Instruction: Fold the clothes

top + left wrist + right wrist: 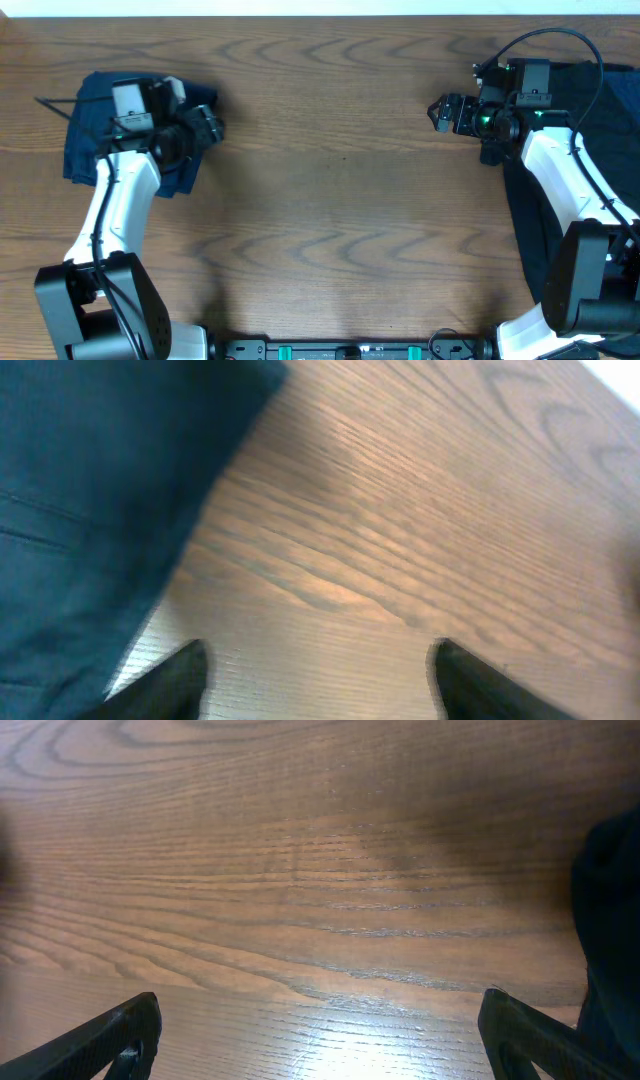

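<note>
At left edge of table (330,230), navy garment (85,140) looks folded; black pile (615,110) at right edge unfolded; L gripper (212,125) & R gripper (440,112) both agape, empty; next, prob.: R gripper pinches a black hem.

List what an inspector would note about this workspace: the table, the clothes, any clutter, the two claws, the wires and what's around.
Surface: wooden table, bare wood between the arms.
Job's things: navy garment folded at the left, partly under the left arm; black fabric at the right edge, partly under the right arm.
Clutter: nothing seen.
Grippers: left gripper open, empty, beside the navy garment; right gripper open, empty, over bare wood.
Cables: black cable loops above the right wrist.
Surroundings: pale strip beyond the far edge.
</note>
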Available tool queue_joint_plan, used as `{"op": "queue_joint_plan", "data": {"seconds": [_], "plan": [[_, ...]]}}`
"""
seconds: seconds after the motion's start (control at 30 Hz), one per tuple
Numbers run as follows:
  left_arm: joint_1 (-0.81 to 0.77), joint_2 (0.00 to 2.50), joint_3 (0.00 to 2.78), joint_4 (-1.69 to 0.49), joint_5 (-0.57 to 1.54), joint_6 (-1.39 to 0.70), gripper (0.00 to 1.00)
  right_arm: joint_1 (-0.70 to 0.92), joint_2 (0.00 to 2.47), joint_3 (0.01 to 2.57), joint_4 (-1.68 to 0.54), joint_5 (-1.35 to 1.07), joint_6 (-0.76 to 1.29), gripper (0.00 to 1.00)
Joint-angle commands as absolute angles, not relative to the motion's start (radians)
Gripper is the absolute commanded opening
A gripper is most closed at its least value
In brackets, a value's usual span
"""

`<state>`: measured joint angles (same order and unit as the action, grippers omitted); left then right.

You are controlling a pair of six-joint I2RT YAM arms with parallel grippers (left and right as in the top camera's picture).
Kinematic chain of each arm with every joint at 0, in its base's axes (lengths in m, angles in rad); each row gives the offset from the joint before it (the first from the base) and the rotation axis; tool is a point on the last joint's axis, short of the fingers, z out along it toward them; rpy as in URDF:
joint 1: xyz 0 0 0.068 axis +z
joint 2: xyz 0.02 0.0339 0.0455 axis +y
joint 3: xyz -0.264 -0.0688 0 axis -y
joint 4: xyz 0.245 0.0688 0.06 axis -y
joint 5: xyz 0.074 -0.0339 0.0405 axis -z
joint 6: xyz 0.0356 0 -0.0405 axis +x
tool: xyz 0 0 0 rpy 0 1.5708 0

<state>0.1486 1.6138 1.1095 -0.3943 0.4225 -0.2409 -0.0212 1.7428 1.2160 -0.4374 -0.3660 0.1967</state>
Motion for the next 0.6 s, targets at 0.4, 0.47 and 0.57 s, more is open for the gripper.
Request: {"op": "queue_joint_plan", "data": {"seconds": [0.4,0.47,0.57], "plan": [[0.13,1.592,1.128,-0.403,0.433,-0.184,0.98,-0.027,1.741,1.215,-0.439,-0.366,0.193,0.99],[0.13,1.592,1.128,-0.403,0.433,-0.184,0.98,-0.027,1.741,1.215,-0.439,-0.366,0.193,0.99],[0.13,1.592,1.128,-0.403,0.433,-0.184,0.98,-0.027,1.741,1.215,-0.439,-0.366,0.193,0.99]]}}
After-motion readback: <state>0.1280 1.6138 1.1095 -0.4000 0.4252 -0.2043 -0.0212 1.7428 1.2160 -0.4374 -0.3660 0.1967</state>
